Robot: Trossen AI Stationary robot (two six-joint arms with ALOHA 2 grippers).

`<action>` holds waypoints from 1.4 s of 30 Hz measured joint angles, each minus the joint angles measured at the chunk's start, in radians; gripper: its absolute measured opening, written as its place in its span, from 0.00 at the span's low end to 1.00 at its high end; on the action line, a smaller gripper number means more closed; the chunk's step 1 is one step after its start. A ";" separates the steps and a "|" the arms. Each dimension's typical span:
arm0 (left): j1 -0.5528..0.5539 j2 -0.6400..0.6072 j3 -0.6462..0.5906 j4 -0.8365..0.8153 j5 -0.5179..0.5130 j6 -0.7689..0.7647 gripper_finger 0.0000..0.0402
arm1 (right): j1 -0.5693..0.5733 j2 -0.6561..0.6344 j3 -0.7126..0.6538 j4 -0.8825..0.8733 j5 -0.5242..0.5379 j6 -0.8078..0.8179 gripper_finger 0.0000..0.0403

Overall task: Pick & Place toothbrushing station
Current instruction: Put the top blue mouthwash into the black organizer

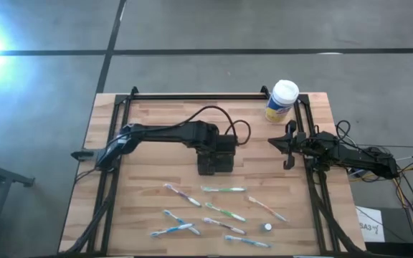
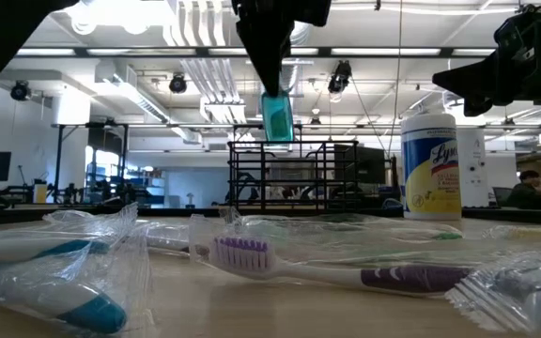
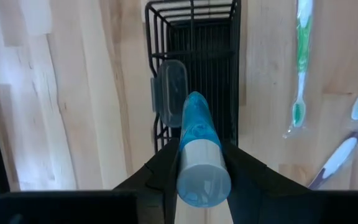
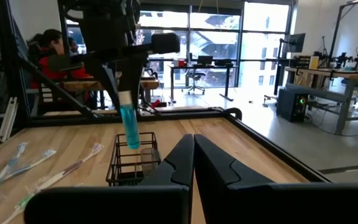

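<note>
The toothbrushing station is a black wire rack (image 3: 194,56) standing on the table's middle; it also shows in the right wrist view (image 4: 124,167) and the low view (image 2: 294,174). A clear cup (image 3: 170,93) sits in it. My left gripper (image 3: 202,163) is above the rack (image 1: 215,163), shut on a blue tube with a white cap (image 3: 199,149). My right gripper (image 4: 193,142) is shut and empty at the table's right edge (image 1: 287,147). My left gripper pinches the tube at its white cap end (image 3: 202,167) between its two fingers (image 3: 160,171). The fingers point down from above. The tube hangs upright below them, blue end down (image 4: 130,130), clear of the rack's top.
A yellow canister with a white cap (image 1: 282,100) stands at the far right. Several wrapped toothbrushes (image 1: 224,190) lie across the table's near half, beside a small white round thing (image 1: 267,227). Black frame rails (image 1: 113,165) run along both sides.
</note>
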 joint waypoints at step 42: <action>0.003 0.051 -0.250 0.241 0.044 0.044 0.25 | 0.000 0.000 0.000 0.000 0.000 0.000 0.02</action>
